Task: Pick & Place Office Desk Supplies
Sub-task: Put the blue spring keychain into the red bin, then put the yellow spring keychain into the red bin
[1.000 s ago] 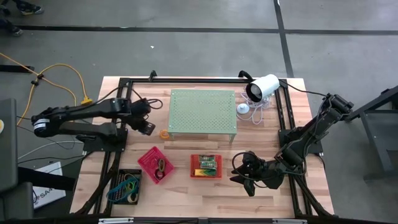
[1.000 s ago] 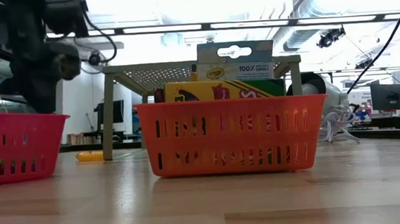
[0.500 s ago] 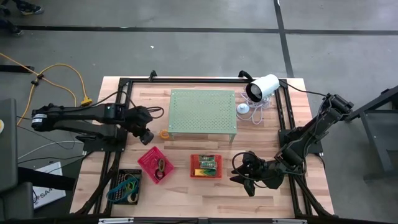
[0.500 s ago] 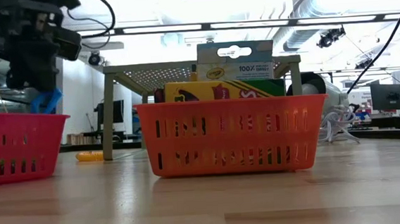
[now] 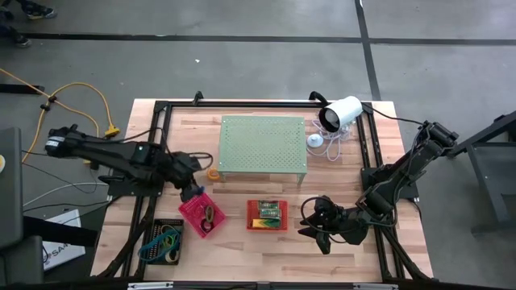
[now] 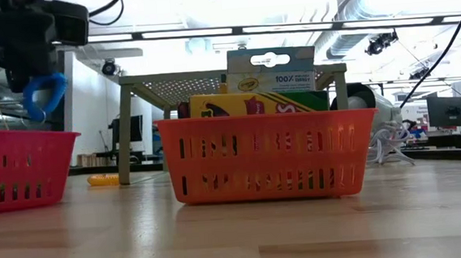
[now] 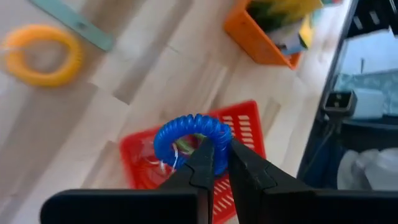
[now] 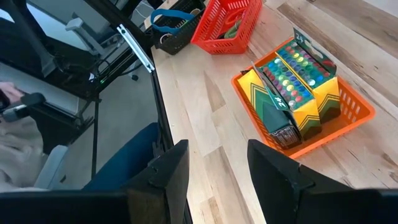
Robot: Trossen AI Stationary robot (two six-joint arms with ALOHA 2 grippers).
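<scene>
Light wooden plank surface (image 5: 242, 242) is carrying a pale green perforated stand (image 5: 263, 145), an orange coiled ring (image 5: 213, 173), pink (image 5: 201, 214), orange (image 5: 268, 215) and black (image 5: 164, 242) mesh trays, and a white camera (image 5: 340, 113).

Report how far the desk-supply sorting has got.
Done: the orange plastic basket holds crayon boxes. In hand: the left gripper carries a blue coiled loop above the red basket. Left: an orange coiled ring lies on the table. Right gripper waits, open.

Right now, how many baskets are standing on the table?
3. A black basket at the front left corner, a pink-red basket under the left end effector, and an orange basket at the front centre. None seems hidden.
</scene>
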